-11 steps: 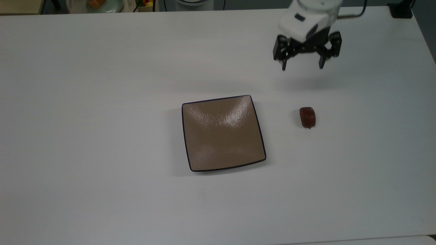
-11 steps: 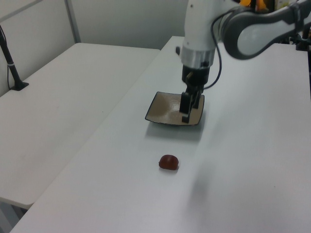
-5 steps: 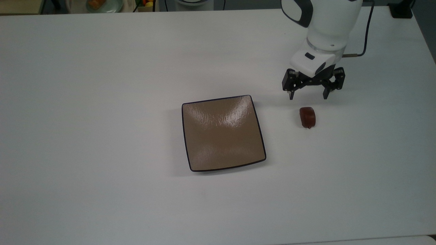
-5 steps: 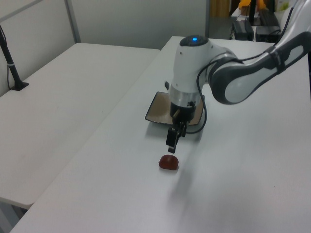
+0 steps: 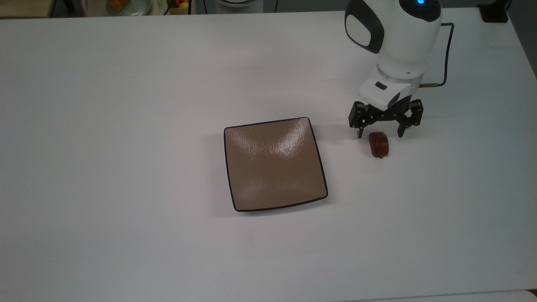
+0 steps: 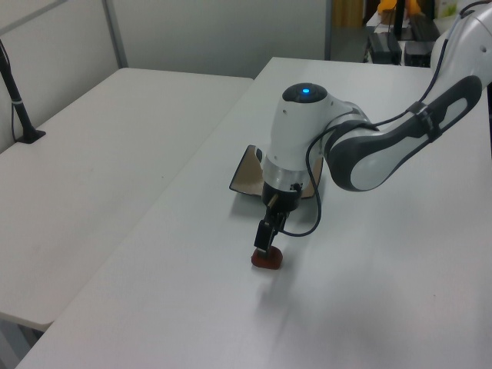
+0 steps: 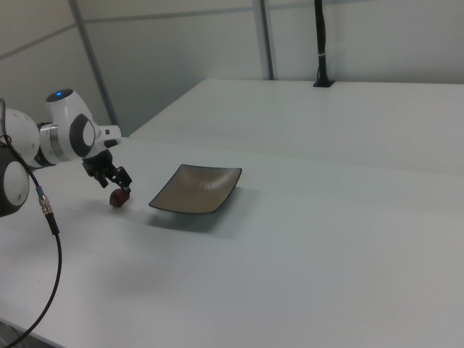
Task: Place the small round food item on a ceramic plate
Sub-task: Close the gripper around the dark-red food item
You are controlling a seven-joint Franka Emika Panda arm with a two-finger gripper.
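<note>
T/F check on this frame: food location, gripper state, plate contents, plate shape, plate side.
1. The food lies on the table, off the plate. True.
2. The gripper is shut on the food. False: it is open, fingers either side of the food's far end in the top view.
3. The plate is empty. True.
4. The plate is round and white. False: square, tan, dark rim.
5. In the top view, the plate is on the food's right. False: it is on the food's left.
</note>
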